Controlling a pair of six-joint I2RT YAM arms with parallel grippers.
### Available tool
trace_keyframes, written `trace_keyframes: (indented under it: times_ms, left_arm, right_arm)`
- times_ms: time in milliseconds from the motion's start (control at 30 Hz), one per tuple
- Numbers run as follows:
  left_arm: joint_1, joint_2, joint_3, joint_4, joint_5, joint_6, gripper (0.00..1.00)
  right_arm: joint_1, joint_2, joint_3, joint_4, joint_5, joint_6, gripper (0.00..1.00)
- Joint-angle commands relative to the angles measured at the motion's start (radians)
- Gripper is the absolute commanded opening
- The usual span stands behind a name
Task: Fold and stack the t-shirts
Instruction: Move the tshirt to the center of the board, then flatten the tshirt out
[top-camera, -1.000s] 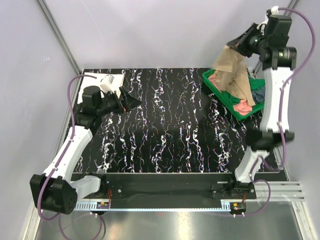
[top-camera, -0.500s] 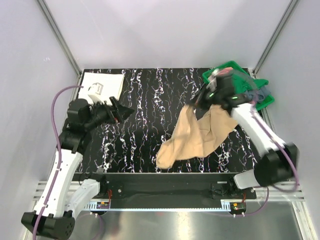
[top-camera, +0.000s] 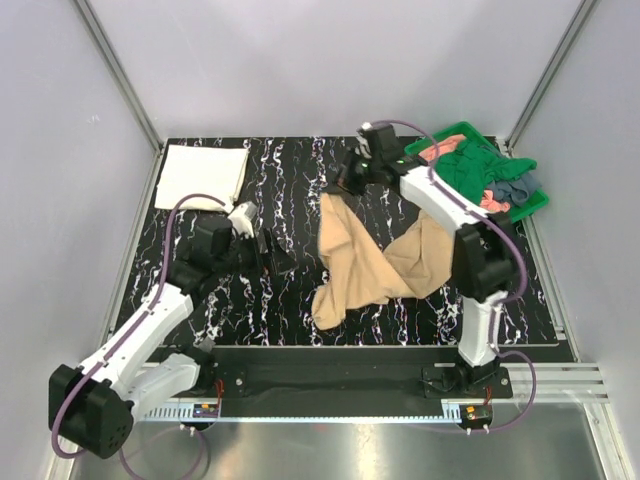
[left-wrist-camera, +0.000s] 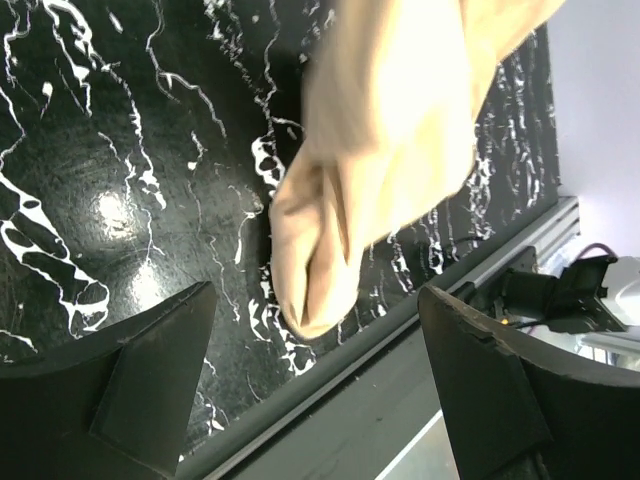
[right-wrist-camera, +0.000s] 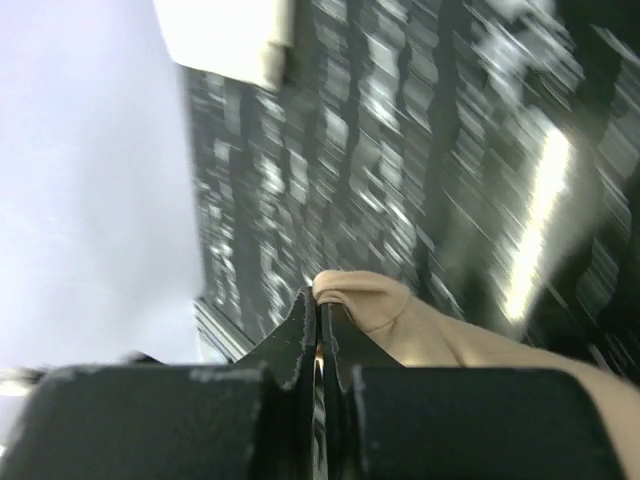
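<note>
A tan t-shirt (top-camera: 385, 262) lies crumpled across the middle of the black marbled table (top-camera: 280, 170). Its lower tip reaches toward the front edge. My right gripper (top-camera: 346, 187) is shut on the shirt's upper left corner, and the right wrist view shows tan cloth (right-wrist-camera: 410, 318) pinched between the closed jaws (right-wrist-camera: 321, 300). My left gripper (top-camera: 284, 254) hovers open just left of the shirt with nothing in it. In the left wrist view the tan shirt's tip (left-wrist-camera: 380, 170) lies beyond the spread fingers (left-wrist-camera: 150, 380). A cream-white shirt (top-camera: 204, 176) lies folded at the back left.
A green tray (top-camera: 452, 130) at the back right holds a dark green shirt (top-camera: 470, 165), a salmon-pink one (top-camera: 489, 203) and a grey-blue one (top-camera: 516, 190). A metal rail (top-camera: 340, 378) runs along the table's front edge.
My right arm has carried the tan shirt from above the tray onto the table, then dragged its corner toward the back middle. My left arm has moved right, closer to the shirt.
</note>
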Motion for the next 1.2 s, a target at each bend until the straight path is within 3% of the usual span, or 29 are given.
trace_keyframes:
  times_ms: [0,67,100,233,367,500,600,800,1033,1133,1167]
  left_arm:
    - [-0.027,0.009,-0.05,0.113,-0.055,-0.033,0.87]
    - [-0.047,0.027,-0.062,0.123,-0.064,-0.033,0.87]
    - [-0.051,0.047,-0.06,0.121,-0.073,-0.033,0.87]
    - [-0.085,0.08,-0.059,0.121,-0.126,-0.041,0.87]
    - [-0.152,0.122,-0.028,0.121,-0.207,-0.013,0.86]
    - [-0.252,0.202,0.01,0.112,-0.335,0.022,0.77]
    - [-0.33,0.26,0.029,0.101,-0.444,0.039,0.77]
    - [-0.396,0.409,0.064,0.107,-0.547,0.028,0.79]
    - [-0.4,0.524,0.136,0.112,-0.598,0.05,0.77]
    - [-0.4,0.552,0.147,0.124,-0.595,0.071,0.73]
    - [-0.4,0.56,0.148,0.135,-0.589,0.082,0.66]
  right_arm:
    - [0.064,0.137,0.24,0.082,-0.07,0.03,0.06]
    - [0.064,0.235,0.347,0.074,-0.105,0.047,0.2]
    - [0.064,0.255,0.367,0.059,-0.111,0.041,0.34]
    - [0.054,0.229,0.331,-0.028,-0.027,-0.031,0.53]
    - [0.001,0.065,0.159,-0.105,0.085,-0.03,0.56]
    - [-0.087,-0.23,-0.14,-0.169,0.263,0.039,0.56]
    - [-0.143,-0.434,-0.446,-0.196,0.315,0.151,0.56]
    - [-0.193,-0.686,-0.7,-0.216,0.452,0.182,0.63]
    - [-0.203,-0.714,-0.821,-0.202,0.602,0.199,0.66]
    - [-0.216,-0.658,-0.85,-0.151,0.614,0.19,0.66]
    - [-0.22,-0.636,-0.852,-0.142,0.607,0.185,0.66]
